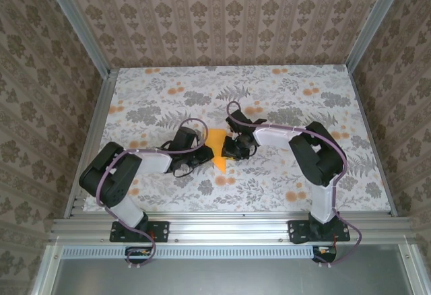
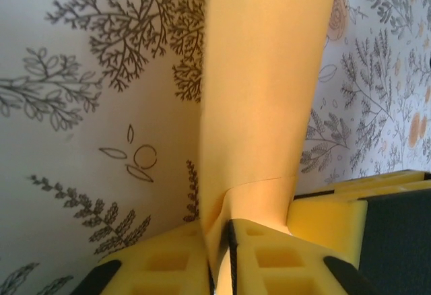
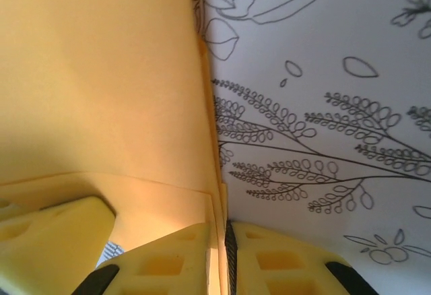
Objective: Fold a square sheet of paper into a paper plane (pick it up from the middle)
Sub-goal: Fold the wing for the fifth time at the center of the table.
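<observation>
The creased, pointed sheet of plain orange-yellow paper is near the middle of the flower-printed table, slightly toward the near edge, between the two arm ends. The left jaws are clenched on its left side: in the left wrist view the paper runs down into the seam between the yellow fingers. The right jaws are clenched on its right edge, with the folded layers pinched between yellow fingers. Whether the paper touches the table cannot be told.
</observation>
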